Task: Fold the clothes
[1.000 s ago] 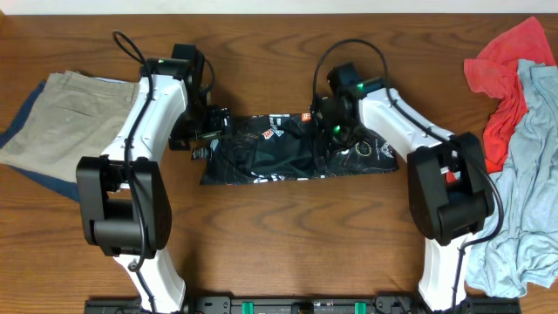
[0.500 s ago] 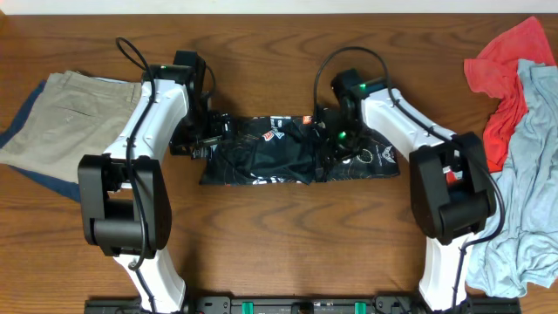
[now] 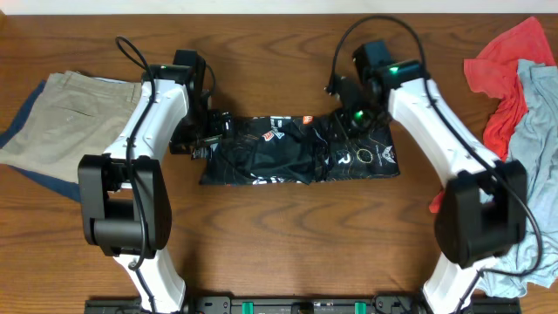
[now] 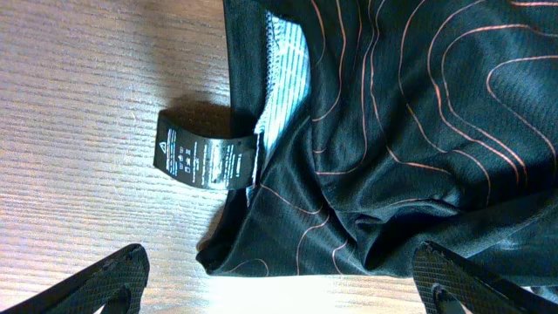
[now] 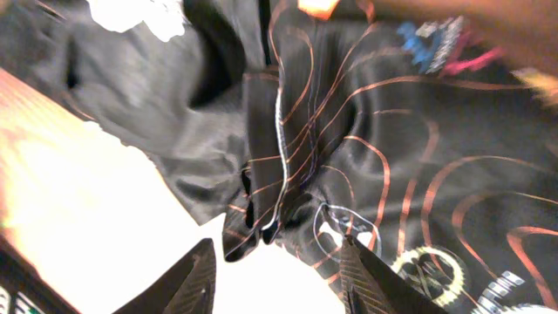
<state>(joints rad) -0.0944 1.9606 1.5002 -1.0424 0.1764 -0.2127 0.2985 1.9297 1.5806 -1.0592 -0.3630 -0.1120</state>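
Observation:
The black jersey with orange contour lines lies in a long folded band across the table's middle. My left gripper hovers at its left end, open and empty. In the left wrist view the fingers spread wide over the jersey's edge, beside its black care label. My right gripper is over the jersey's right part near the back edge, open and empty. In the right wrist view the fingers hang above rumpled folds of the jersey with white logos.
Tan khaki trousers lie on a dark blue garment at the far left. A red garment and a light-blue garment are heaped at the right edge. Bare wood lies in front of the jersey.
My right arm has drawn back and to the right, off the jersey's middle, with its gripper empty. The left arm and the jersey have hardly moved.

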